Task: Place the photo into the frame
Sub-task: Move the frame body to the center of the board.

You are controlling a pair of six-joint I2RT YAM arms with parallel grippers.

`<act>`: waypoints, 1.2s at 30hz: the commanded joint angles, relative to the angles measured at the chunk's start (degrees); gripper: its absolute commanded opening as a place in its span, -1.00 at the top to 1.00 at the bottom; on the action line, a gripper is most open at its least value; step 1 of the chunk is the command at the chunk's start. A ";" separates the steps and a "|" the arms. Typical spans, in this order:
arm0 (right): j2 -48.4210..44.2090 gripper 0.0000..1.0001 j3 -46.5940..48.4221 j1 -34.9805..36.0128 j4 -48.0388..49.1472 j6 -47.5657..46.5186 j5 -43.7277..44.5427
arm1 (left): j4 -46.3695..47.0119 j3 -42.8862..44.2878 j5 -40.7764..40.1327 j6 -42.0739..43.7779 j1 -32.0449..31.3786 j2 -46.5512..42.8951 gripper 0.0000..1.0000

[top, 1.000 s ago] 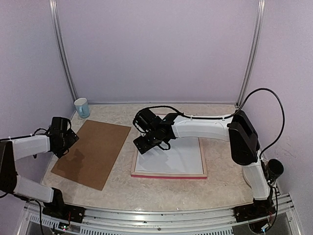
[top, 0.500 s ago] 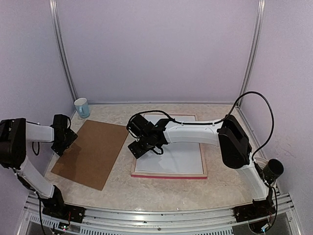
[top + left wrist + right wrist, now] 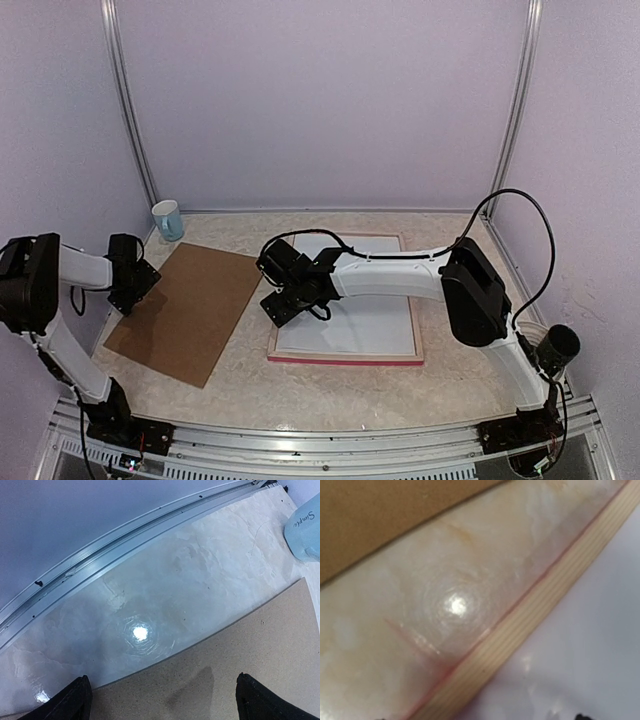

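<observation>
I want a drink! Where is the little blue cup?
In the top view, the small pale blue cup stands in the far left corner of the table, just beyond the flat brown board.

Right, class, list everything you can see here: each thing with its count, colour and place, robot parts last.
frame: one, pale wood back, pink edge, flat at table centre.
white sheet: one, white, inside the frame.
backing board: one, brown, left of the frame.
cup: one, pale blue, far left corner.
table: one, pale marbled.
left hand: one, black, open over the backing board's edge.
right hand: one, black, open over the frame's left rail.
</observation>
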 commanded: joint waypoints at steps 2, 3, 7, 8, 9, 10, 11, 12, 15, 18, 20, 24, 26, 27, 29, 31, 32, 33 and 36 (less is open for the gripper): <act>0.22 -0.62 0.99 0.78 2.11 0.25 2.03 | 2.57 -1.11 7.97 -0.66 0.55 2.93 -0.98; 0.31 -0.62 1.22 0.82 2.23 0.49 2.26 | 3.03 -2.09 8.53 -0.91 0.59 2.71 -0.98; 0.83 -0.63 1.87 0.84 2.63 1.09 2.93 | 4.23 -4.97 9.59 -1.42 0.29 -0.17 -0.98; 1.10 -0.63 2.21 0.83 2.40 1.31 3.32 | 4.28 -5.47 9.82 -1.46 0.14 -0.70 -0.98; 1.70 -0.63 2.62 0.82 2.17 1.64 3.86 | 4.27 -5.89 9.96 -1.35 0.03 -1.34 -0.98; 2.23 -0.63 3.11 0.80 1.83 1.87 4.23 | 4.21 -6.25 9.99 -1.39 -0.17 -1.79 -0.98; 2.69 -0.63 3.66 0.79 1.39 2.16 4.60 | 4.23 -6.55 10.08 -1.45 -0.56 -2.45 -0.98; 3.36 -0.64 4.19 0.79 0.95 2.55 5.06 | 4.10 -6.76 9.99 -1.46 -0.88 -2.83 -0.98; 4.95 -0.64 5.48 0.78 -0.61 3.21 6.18 | 3.68 -7.31 9.53 -1.69 -2.06 -3.87 -0.98; 5.50 -0.64 5.13 0.80 -1.44 3.69 7.68 | 3.54 -7.82 9.11 -1.85 -3.30 -4.71 -0.98; 5.60 -0.64 4.53 0.78 -1.94 3.97 8.93 | 3.42 -8.23 8.72 -2.05 -4.10 -4.96 -0.98; 5.13 -0.65 2.41 0.70 -4.08 5.15 11.90 | 3.74 -10.01 8.82 -2.78 -5.61 -5.89 -0.98; 3.97 -0.67 0.27 0.33 -4.93 6.26 12.83 | 4.27 -11.20 9.37 -3.38 -6.39 -6.67 -0.98; 3.08 -0.67 -1.27 0.00 -5.01 7.01 12.80 | 4.55 -11.82 9.47 -3.61 -6.64 -7.10 -0.98; 1.33 -0.67 -4.24 -0.77 -4.56 7.71 12.25 | 4.73 -12.81 9.76 -4.14 -8.39 -7.83 -0.98; -0.33 -0.68 -6.88 -1.33 -4.15 7.97 11.94 | 4.89 -13.78 10.08 -4.55 -9.03 -8.52 -0.98; -1.04 -0.67 -8.00 -1.60 -3.87 8.00 12.02 | 5.03 -14.19 10.29 -4.66 -9.17 -9.12 -0.98; -1.59 -0.68 -8.91 -1.73 -3.87 7.98 12.13 | 5.19 -14.68 10.61 -4.81 -9.28 -9.45 -0.98; -2.89 -0.68 -11.25 -2.18 -3.73 8.25 12.69 | 5.60 -16.00 10.97 -5.58 -10.57 -10.89 -0.98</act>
